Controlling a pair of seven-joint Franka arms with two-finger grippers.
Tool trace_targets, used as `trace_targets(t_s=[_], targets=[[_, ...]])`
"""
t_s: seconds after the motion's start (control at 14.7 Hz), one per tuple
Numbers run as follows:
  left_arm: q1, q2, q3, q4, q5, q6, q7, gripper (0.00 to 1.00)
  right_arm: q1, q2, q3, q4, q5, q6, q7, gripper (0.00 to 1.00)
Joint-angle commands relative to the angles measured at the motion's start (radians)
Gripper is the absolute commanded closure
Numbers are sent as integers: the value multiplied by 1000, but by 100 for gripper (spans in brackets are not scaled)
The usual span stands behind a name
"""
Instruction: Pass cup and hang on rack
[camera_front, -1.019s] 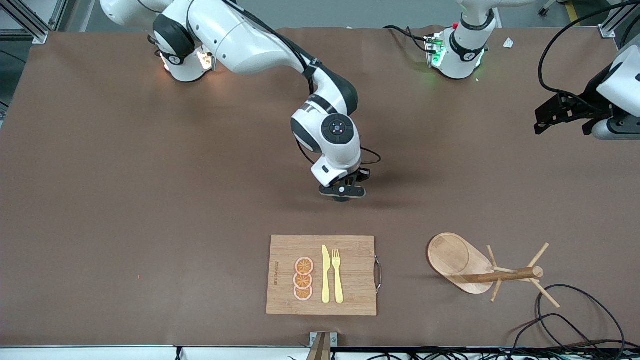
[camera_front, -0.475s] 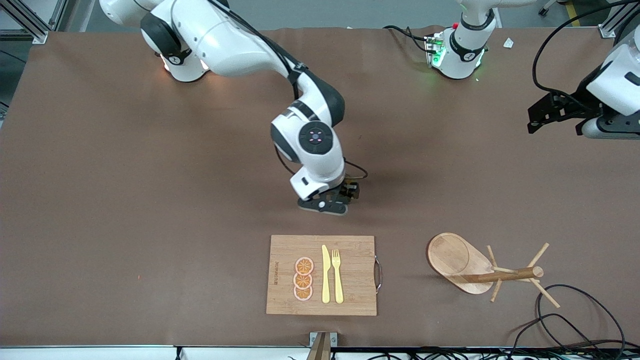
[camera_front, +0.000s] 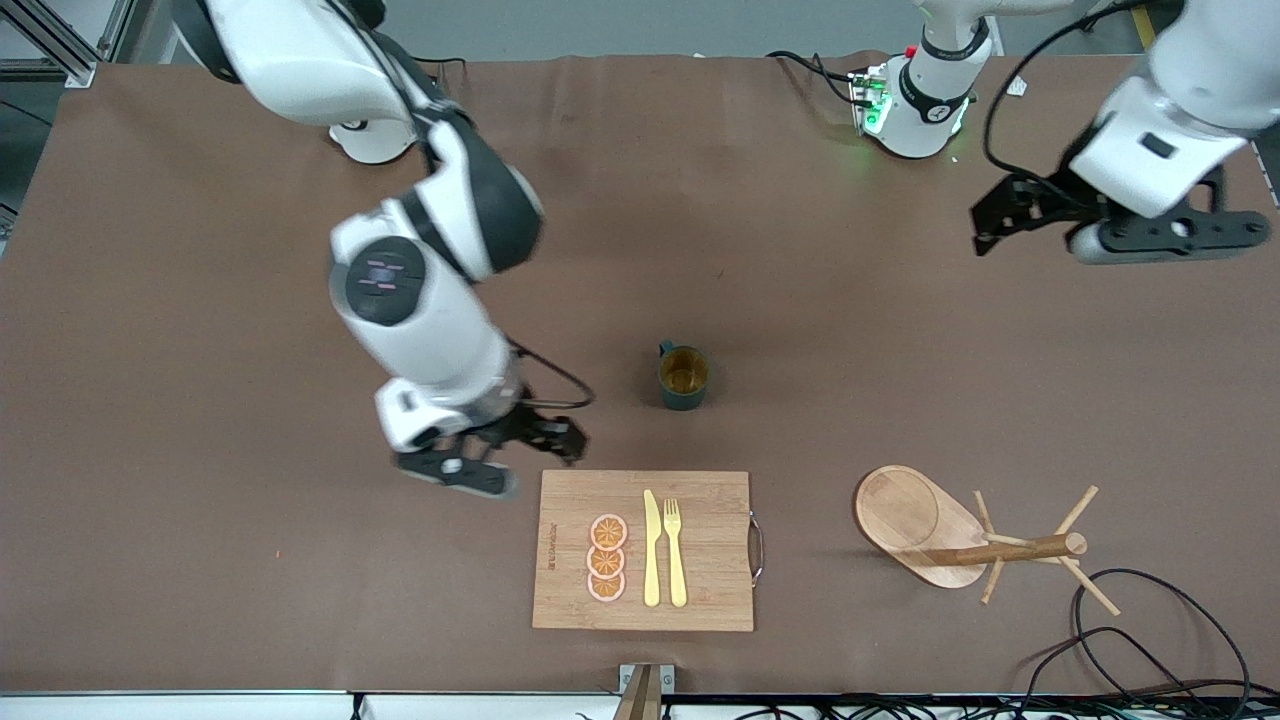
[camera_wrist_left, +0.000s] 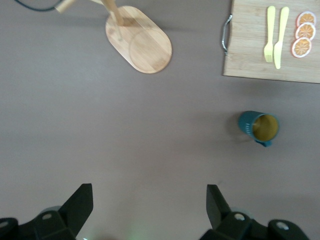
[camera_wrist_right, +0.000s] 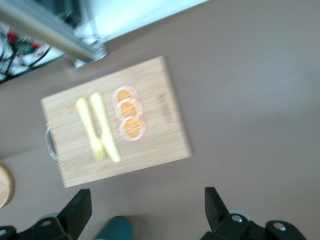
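With small dark teal ribbed cup (camera_front: 684, 378) upright mid-table, just set down, handover step: right gripper (camera_front: 490, 465) jaws spread, empty; left gripper (camera_front: 1100, 225) spread, must descend onto cup; light wooden peg rack (camera_front: 975, 540) empty.

A brown table (camera_front: 200, 300) fills the scene, and near the front camera, about midway along it, lies a rectangular bamboo cutting board (camera_front: 700, 590) with a metal handle (camera_front: 757, 548) on the edge toward the left arm's end. On the board lie three orange slices (camera_front: 607, 558) in a row running nearer to farther, and just beside them a yellow knife (camera_front: 651, 550) and a yellow fork (camera_front: 675, 550) lying parallel, the fork closer to the handle. Loops of black cable (camera_front: 1150, 640) lie on the table at the near corner toward the left arm's end.
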Motion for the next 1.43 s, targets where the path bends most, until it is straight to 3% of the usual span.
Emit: trace_targets(t_s=[0.0, 0.41, 0.61, 0.75, 0.95, 1.15, 1.36], targets=[[0, 9, -76, -18, 7, 7, -74, 0, -110, -103, 14, -87, -13, -74, -190, 0], [3, 6, -243, -180, 132, 175, -103, 0, -363, -271, 12, -307, -13, -79, -348, 0], [-3, 7, -332, -278, 177, 289, -236, 0, -446, -336, 12, -394, -13, -82, -427, 0], [-5, 22, -407, -350, 293, 365, -325, 0, -476, -385, 12, -436, -13, -84, -483, 0], [-58, 119, -478, -390, 425, 438, -539, 0, -502, -471, 11, -495, -16, -90, -560, 0], [-178, 269, -479, -386, 641, 449, -829, 0, -526, -561, 11, -574, -19, -88, -616, 0], [-273, 383, -479, -397, 845, 461, -1107, 0, -522, -612, 14, -580, -36, -119, -617, 0]])
